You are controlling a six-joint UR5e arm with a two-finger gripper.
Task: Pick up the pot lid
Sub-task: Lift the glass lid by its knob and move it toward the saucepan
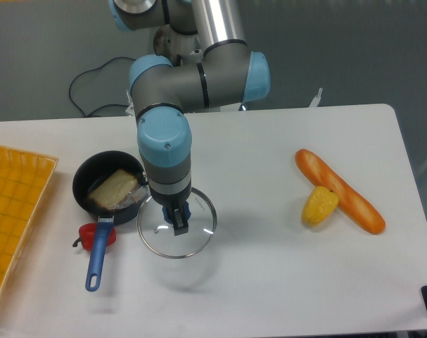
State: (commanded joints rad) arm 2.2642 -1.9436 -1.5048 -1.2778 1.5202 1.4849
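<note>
It looks like a robotics lab: a jointed robot arm [164,137] reaches over a pale surface [290,282]. Left of the arm in the view, a loose black cable [71,89] curls behind, and a black pan [88,171] lies nearer the camera.
</note>
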